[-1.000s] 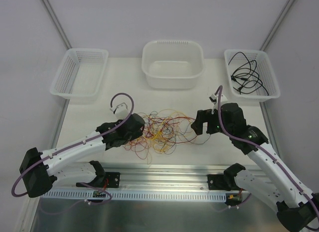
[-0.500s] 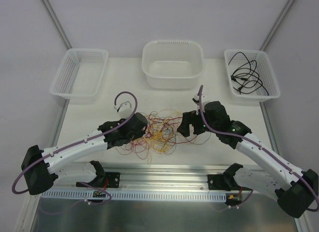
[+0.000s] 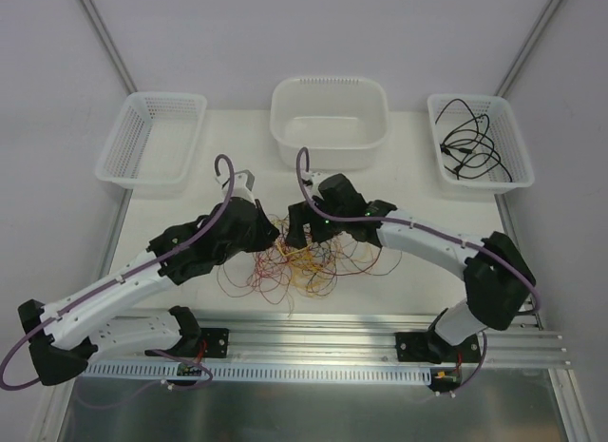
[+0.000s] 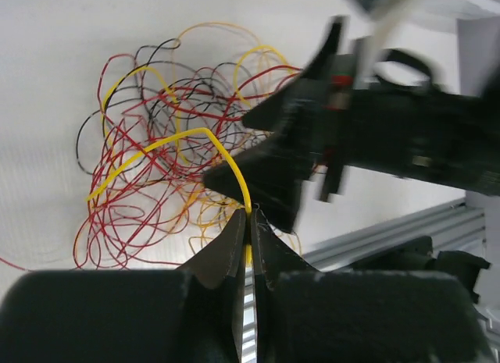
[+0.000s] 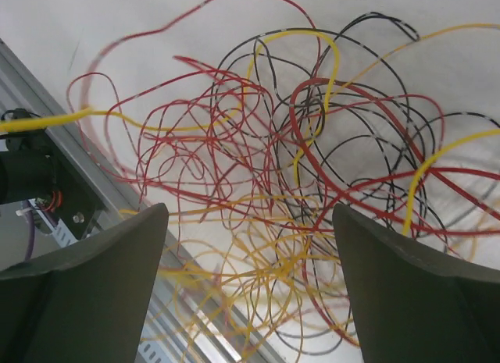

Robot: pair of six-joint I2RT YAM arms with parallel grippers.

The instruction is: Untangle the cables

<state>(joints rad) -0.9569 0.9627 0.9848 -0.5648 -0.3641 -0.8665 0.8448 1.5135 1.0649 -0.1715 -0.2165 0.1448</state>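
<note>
Your left wrist view shows the left gripper [image 4: 250, 221] pinching a yellow cable [image 4: 176, 138]; your right gripper [image 5: 248, 238] hangs spread above the cables [image 5: 301, 156].

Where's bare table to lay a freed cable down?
Bare table lies between left basket and left arm, and again between tub, right basket and right arm. Crowded: the middle, where the tangle, left pincer, shut on a yellow cable, and right pincer meet.

Left gripper [image 4: 250, 222] pinched, right gripper [image 5: 248, 222] agape.

Glossy plastic-sheathed cables [image 3: 304, 266] on a matt white table [image 3: 418, 166], near white plastic baskets [image 3: 119, 147].
</note>
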